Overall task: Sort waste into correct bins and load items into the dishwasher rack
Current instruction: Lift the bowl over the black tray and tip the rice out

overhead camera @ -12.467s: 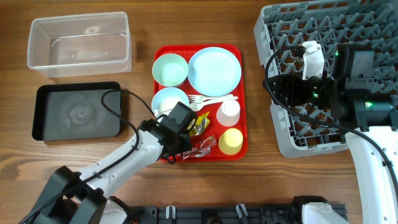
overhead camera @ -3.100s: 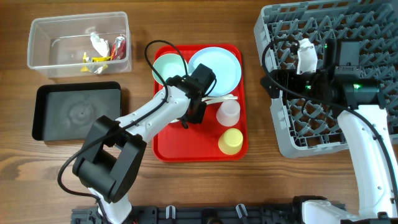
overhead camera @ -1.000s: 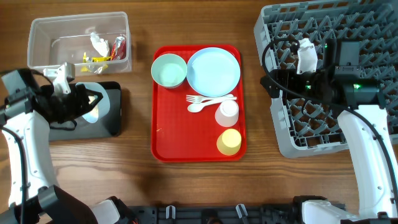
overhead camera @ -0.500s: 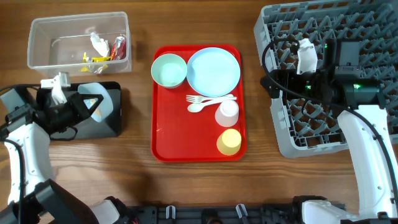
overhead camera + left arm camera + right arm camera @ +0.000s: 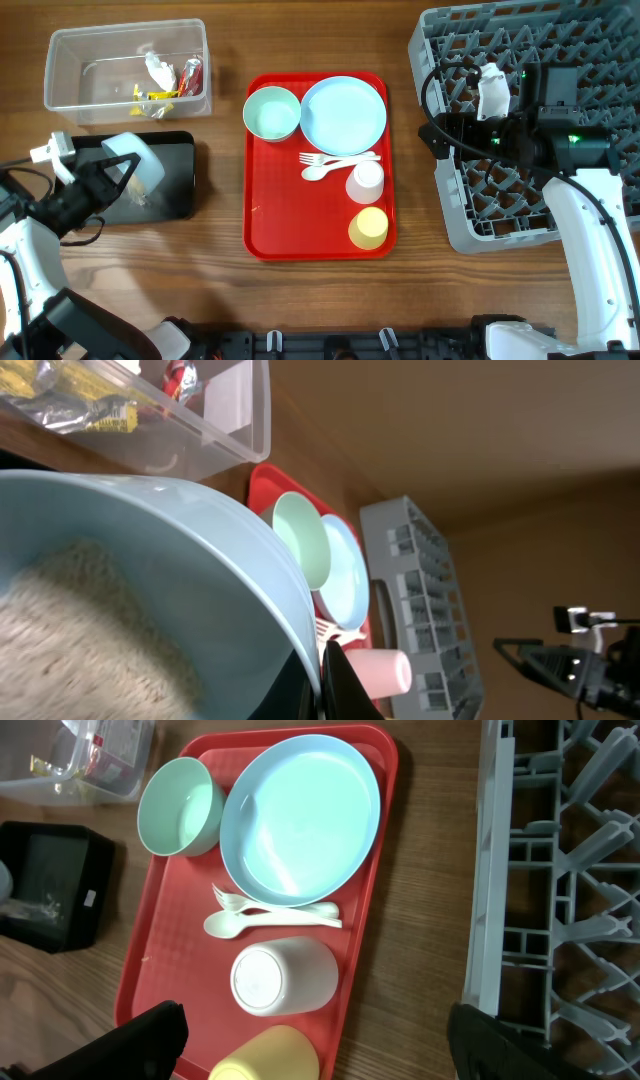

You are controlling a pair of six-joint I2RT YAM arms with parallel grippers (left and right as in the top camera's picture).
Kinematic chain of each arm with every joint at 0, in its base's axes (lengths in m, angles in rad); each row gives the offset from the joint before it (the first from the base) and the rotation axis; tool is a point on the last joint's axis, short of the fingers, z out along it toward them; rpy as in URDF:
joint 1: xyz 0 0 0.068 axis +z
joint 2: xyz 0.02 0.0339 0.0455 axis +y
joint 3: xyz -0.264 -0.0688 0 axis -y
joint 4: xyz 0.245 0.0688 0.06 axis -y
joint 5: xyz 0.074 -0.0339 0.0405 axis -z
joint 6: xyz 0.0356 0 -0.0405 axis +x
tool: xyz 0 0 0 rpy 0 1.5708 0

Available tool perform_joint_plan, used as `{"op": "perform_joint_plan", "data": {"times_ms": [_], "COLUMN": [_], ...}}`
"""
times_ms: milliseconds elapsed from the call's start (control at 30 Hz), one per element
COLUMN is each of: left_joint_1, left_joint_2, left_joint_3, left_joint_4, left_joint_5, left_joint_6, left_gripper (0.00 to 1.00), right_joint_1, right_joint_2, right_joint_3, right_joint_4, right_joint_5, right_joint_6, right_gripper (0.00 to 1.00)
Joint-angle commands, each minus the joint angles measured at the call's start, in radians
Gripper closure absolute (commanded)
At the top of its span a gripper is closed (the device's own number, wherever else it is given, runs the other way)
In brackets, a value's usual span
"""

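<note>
My left gripper (image 5: 112, 173) is shut on the rim of a pale bowl (image 5: 132, 160), holding it tilted over the black tray (image 5: 170, 195). In the left wrist view the bowl (image 5: 170, 560) holds white rice (image 5: 55, 645), and the gripper (image 5: 322, 685) pinches its rim. A few rice grains (image 5: 40, 905) lie in the black tray. The clear tub (image 5: 127, 50) holds tissue (image 5: 155, 68) and wrappers (image 5: 190, 72). My right gripper (image 5: 440, 132) is open and empty over the left edge of the grey rack (image 5: 560, 40). In the right wrist view (image 5: 322, 1045) its jaws are wide apart.
The red tray (image 5: 290, 215) carries a second pale bowl (image 5: 272, 112), the plate (image 5: 344, 112), fork and spoon (image 5: 340, 165), a white cup (image 5: 367, 182) upside down and a yellow cup (image 5: 368, 228). The rack fills the right side.
My left arm has drawn back to the left with the bowl, which now tilts more steeply over the black tray. The right arm has not moved.
</note>
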Motion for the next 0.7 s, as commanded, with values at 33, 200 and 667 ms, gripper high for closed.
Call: {"op": "perform_joint_plan", "data": {"times_ms": [33, 200, 667], "left_joint_1": [0.031, 0.031, 0.031], "left_joint_2": [0.033, 0.059, 0.153], "left_joint_3": [-0.015, -0.015, -0.015], "left_joint_4": [0.023, 0.049, 0.083], "left_joint_5": [0.134, 0.192, 0.338], "left_joint_6": [0.025, 0.037, 0.077], "left_gripper": [0.96, 0.96, 0.96], "right_joint_1": [0.000, 0.000, 0.000], "right_joint_2": [0.014, 0.014, 0.015], "right_joint_3": [0.015, 0.015, 0.015], "right_joint_4": [-0.001, -0.002, -0.003], "right_joint_5": [0.006, 0.006, 0.006], "right_joint_6": [0.004, 0.004, 0.005], "right_gripper": [0.12, 0.12, 0.12]}}
